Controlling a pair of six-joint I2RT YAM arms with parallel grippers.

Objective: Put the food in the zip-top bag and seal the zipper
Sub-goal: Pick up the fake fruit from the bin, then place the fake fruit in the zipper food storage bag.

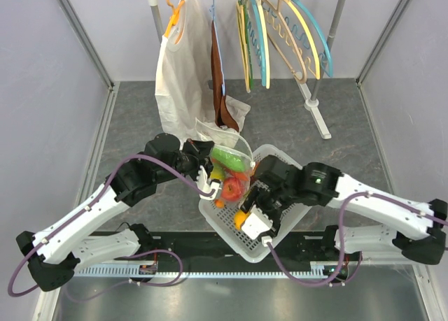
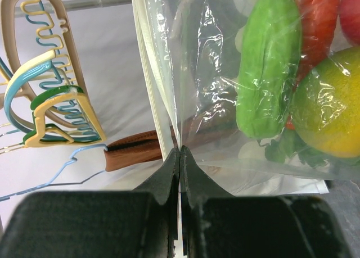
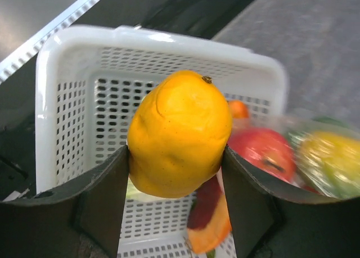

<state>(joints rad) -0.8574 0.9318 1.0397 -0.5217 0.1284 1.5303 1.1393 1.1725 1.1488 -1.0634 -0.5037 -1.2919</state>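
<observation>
The clear zip-top bag (image 1: 234, 168) hangs over the left side of the white basket (image 1: 283, 226), holding a green cucumber (image 2: 269, 61), a yellow pepper (image 2: 332, 109), a red apple (image 1: 232, 189) and other food. My left gripper (image 2: 180, 152) is shut on the bag's edge and holds it up. My right gripper (image 3: 175, 157) is shut on an orange pepper (image 3: 180, 134) above the basket, close to the bag; the pepper also shows in the top view (image 1: 242, 218). The zipper is not discernible.
A red and orange piece (image 3: 211, 213) lies in the basket below the held pepper. A white garment (image 1: 183, 69), a brown strap and several coloured hangers (image 1: 283, 34) hang on a rack behind. Grey walls stand left and right.
</observation>
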